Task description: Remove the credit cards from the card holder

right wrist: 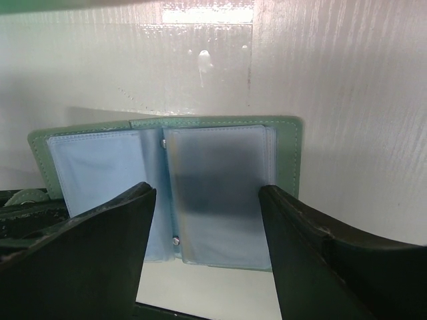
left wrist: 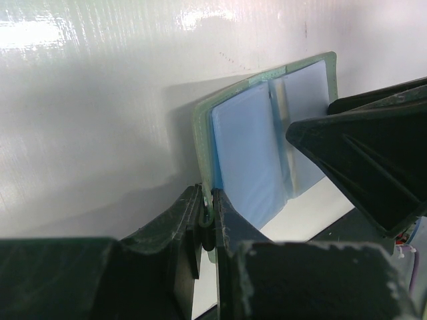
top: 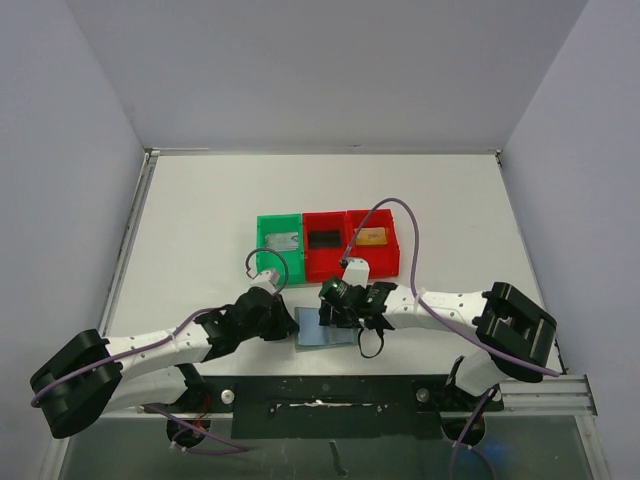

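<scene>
The card holder (top: 325,331) lies open like a book on the white table, with a green cover and pale blue clear sleeves. My left gripper (top: 291,323) is shut on its left edge; the left wrist view shows the jaws (left wrist: 208,220) pinching the green cover (left wrist: 200,133). My right gripper (top: 336,312) is open just above the holder. In the right wrist view its fingers (right wrist: 207,227) straddle the right sleeve (right wrist: 217,193), which looks greyish and clear with a shadow across it. The left sleeve (right wrist: 100,167) looks plain blue.
Three open bins stand in a row behind the holder: a green one (top: 262,256) with a silver-grey card (top: 283,241), a red one (top: 308,262) with a black card (top: 324,239), and a red one (top: 392,258) with a gold card (top: 373,237). A black rail runs along the near edge (top: 330,400).
</scene>
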{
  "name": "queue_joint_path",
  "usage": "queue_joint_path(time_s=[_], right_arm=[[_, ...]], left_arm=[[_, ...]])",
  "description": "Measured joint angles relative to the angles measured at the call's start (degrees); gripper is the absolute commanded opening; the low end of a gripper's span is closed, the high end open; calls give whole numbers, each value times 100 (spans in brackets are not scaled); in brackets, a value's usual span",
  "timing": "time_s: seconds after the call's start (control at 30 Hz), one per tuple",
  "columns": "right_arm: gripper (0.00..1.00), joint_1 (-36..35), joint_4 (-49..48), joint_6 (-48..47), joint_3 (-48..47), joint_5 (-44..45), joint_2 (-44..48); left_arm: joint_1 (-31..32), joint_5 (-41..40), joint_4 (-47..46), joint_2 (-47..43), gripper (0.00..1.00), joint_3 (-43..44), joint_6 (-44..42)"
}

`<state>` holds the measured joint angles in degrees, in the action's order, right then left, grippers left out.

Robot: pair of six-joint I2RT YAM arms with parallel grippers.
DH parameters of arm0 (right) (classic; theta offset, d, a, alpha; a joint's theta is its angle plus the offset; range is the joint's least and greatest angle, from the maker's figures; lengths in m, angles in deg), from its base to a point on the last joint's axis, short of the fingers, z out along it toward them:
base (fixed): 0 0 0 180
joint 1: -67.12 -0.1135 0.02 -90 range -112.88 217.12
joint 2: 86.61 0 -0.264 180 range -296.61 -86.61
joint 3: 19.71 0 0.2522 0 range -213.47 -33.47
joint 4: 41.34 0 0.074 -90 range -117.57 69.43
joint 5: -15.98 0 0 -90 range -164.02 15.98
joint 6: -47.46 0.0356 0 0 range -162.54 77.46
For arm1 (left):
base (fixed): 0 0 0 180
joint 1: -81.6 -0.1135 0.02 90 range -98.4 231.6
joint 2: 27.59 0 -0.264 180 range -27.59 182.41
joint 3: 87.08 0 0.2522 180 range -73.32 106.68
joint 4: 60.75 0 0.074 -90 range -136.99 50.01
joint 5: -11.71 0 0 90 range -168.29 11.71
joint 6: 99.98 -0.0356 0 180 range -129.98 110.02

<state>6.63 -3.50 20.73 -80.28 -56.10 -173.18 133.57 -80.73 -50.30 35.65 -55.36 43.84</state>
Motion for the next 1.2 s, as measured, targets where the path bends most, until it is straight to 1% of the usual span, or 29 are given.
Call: queue_joint_path(time_s=[0.1, 0.23, 0.47, 0.67, 0.73, 0.93, 1.1, 1.2], right_arm=[[67, -55, 162, 28, -31, 98, 0], [68, -227, 651, 17, -323, 269, -2], [68, -278, 726, -20, -525, 376, -46], [67, -278, 809, 52, -525, 393, -400], [64, -278, 796, 63, -503, 380, -433], [48, -278, 776, 59, -472, 378, -433], [45, -278, 800, 37, -474, 407, -433], [45, -295, 855, 24, -498, 435, -433]], left_arm=[[0, 0, 0, 0, 0, 0, 0], [0, 0, 0, 0, 0, 0, 0], [0, 2, 0, 0, 0, 0, 0], [0, 7, 0, 0, 0, 0, 0], [0, 9, 0, 0, 0, 0, -2], [0, 15, 4, 0, 0, 0, -2], [0, 13, 7, 0, 0, 0, -2], [0, 13, 4, 0, 0, 0, -2]])
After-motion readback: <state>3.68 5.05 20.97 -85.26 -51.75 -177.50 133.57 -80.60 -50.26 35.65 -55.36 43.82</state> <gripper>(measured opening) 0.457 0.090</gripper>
